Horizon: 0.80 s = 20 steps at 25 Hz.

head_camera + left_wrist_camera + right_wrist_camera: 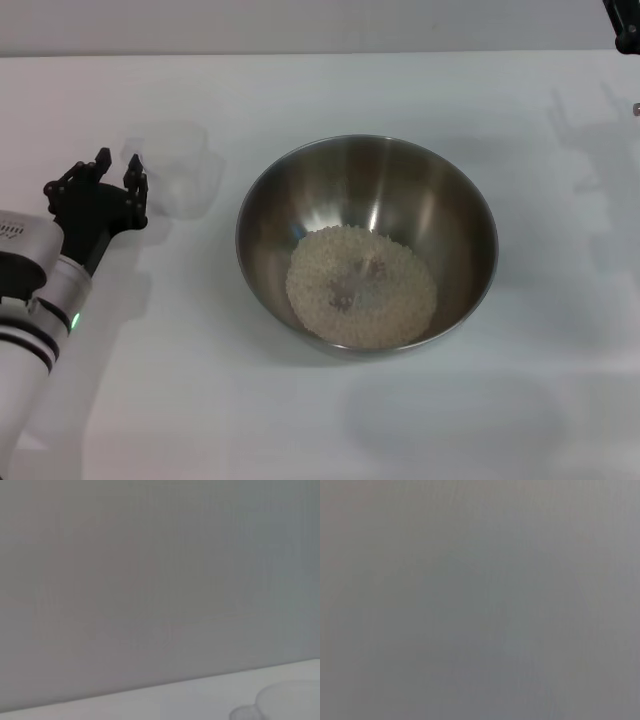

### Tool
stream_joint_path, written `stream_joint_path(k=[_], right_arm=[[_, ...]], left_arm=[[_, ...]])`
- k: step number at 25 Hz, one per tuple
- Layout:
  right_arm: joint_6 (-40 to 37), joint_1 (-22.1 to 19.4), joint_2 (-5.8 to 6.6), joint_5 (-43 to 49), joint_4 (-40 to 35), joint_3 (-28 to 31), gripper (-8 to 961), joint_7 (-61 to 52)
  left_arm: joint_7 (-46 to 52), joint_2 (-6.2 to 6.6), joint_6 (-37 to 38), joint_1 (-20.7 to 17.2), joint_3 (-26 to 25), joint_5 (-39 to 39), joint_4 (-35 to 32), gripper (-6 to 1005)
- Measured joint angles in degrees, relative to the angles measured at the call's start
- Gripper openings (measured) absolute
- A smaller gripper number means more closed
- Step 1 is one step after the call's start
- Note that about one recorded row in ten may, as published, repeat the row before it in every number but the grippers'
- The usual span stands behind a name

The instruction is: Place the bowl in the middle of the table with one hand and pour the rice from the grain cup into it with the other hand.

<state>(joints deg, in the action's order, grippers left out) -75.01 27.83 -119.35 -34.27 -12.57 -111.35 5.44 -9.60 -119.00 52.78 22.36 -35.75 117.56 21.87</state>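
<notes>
From the head view, the bowl (367,242) sits about mid-desk (300,420) with the rice (361,286) piled in its bottom; the grain cup (178,168) stands upright on the desk to the bowl's left, apart from it; the left tool (118,182) is just beside the cup, fingers spread and holding nothing; the right tool (625,28) barely shows at the far right corner, and whether it is open I cannot tell; the left wrist view shows a grey wall, the desk edge and the cup's rim (290,700); the right wrist view shows plain grey only.
</notes>
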Motion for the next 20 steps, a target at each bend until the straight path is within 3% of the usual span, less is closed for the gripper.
stream_joint_path(k=[8,11,20], right_arm=[[0.0,0.0,0.0,0.0,0.0,0.0,684,0.0],[0.2,-0.3,-0.03,0.0,0.0,0.0,684,0.0],[0.4,-1.2,-0.25,0.1,0.4,-1.2,684,-4.6]], left_arm=[[0.9,0.3,1.6,-2.2,0.8,0.0,0.2,363],[1.2,0.31,3.5,-3.5,1.6,0.1,0.2,369],[1.8,0.13,16.3,-6.7,6.0,0.1,0.2,385]])
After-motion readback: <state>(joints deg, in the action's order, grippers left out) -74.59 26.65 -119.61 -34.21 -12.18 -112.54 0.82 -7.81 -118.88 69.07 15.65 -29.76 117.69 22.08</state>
